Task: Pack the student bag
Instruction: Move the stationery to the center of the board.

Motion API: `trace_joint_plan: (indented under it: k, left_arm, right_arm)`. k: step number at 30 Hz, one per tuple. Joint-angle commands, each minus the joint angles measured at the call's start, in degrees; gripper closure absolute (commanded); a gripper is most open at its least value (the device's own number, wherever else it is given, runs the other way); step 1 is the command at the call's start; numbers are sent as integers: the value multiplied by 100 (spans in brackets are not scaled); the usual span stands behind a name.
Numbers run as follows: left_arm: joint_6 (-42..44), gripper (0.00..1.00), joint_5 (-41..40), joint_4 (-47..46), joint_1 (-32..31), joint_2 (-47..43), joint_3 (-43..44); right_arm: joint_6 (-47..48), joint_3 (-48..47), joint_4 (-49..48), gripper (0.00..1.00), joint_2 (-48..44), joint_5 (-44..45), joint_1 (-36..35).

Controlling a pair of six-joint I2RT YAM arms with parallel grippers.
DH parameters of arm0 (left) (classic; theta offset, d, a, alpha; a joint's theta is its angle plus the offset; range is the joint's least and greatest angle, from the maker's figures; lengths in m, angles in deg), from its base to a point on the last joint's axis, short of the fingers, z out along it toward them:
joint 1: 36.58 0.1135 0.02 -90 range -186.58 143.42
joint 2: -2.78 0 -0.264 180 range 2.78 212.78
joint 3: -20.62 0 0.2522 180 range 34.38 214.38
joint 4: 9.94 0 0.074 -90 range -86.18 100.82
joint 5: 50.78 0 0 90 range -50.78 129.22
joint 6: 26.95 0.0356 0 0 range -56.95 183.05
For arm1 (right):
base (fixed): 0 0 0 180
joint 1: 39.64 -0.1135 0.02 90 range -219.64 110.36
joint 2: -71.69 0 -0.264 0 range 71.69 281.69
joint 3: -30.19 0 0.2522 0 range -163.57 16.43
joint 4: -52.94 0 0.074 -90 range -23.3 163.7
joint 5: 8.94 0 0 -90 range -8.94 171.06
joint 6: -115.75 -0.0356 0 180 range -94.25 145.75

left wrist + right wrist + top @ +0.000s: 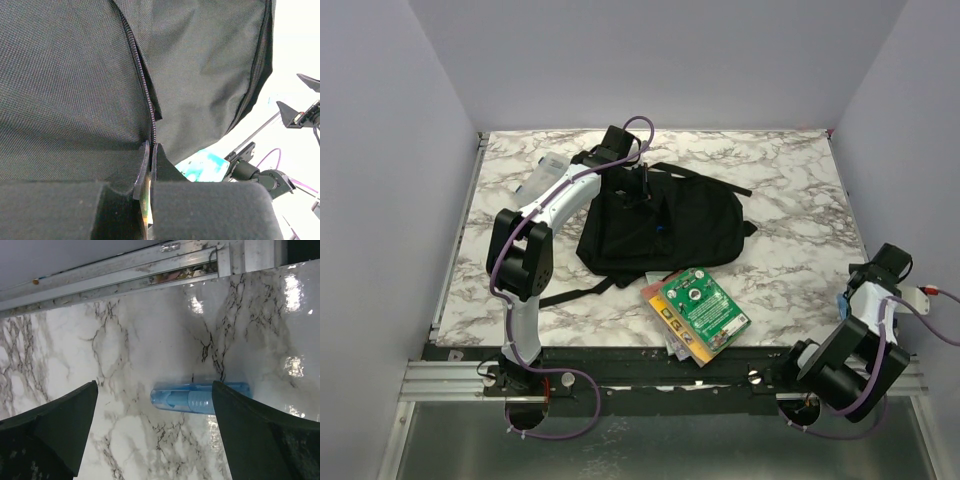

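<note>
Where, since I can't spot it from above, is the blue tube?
Right wrist view: the blue tube lies on the marble table between the right gripper's open fingers.

No word, brand or number can be read in any of the views. The green booklet (703,305), lying on the table (790,190) just beside the near edge of the student bag (660,225), carries white print, small pictures and a round mark on its cover, but all of it is too small to make out. The blue tube (200,398) on the table in the right wrist view shows no marking that I can read.
</note>
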Motion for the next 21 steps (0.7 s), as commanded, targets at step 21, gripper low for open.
trace_joint_plan:
  k: [21]
  left_arm:
    - [-248,100,658,-255,-13,-195,-67]
  right_arm:
    - [1083,560,79,0,236,-1496,-36]
